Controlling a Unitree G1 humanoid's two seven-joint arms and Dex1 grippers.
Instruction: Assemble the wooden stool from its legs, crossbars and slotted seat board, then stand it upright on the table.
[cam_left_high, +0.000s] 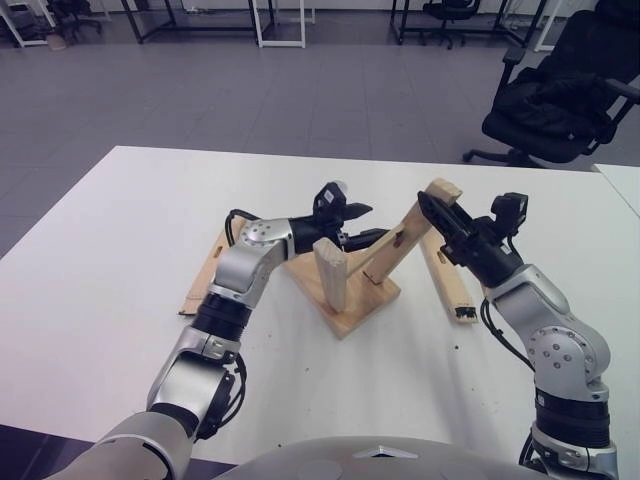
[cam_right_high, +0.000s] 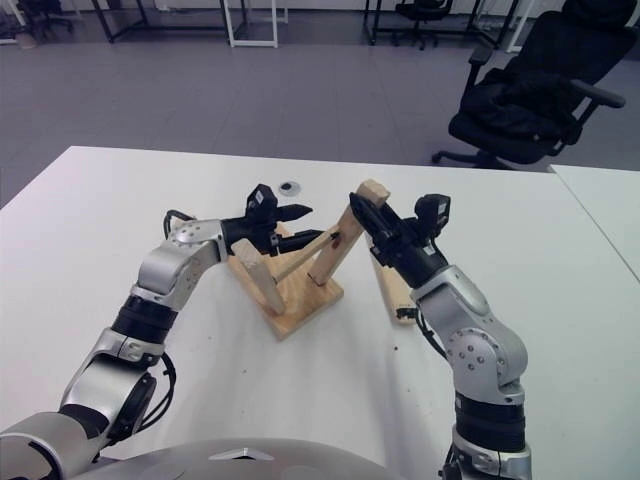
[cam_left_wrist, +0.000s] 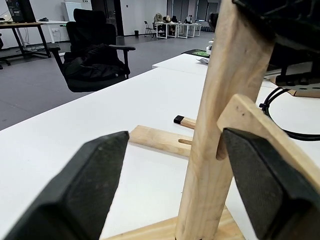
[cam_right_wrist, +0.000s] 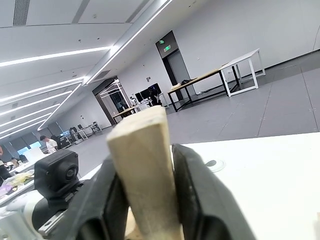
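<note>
Both eye views look forward and down from the head over the tabletop (cam_left_high: 100, 230), sharing the area around the left tool (cam_left_high: 372, 224) and right tool (cam_left_high: 435, 207). Each wrist view sits close behind its tool. Both catch the same leg (cam_left_wrist: 210, 100), and the right one is angled up toward the ceiling (cam_right_wrist: 60, 25).

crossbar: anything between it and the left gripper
Nothing visible. The open left gripper flanks the crossbar where it enters the leg that the right gripper holds.
</note>
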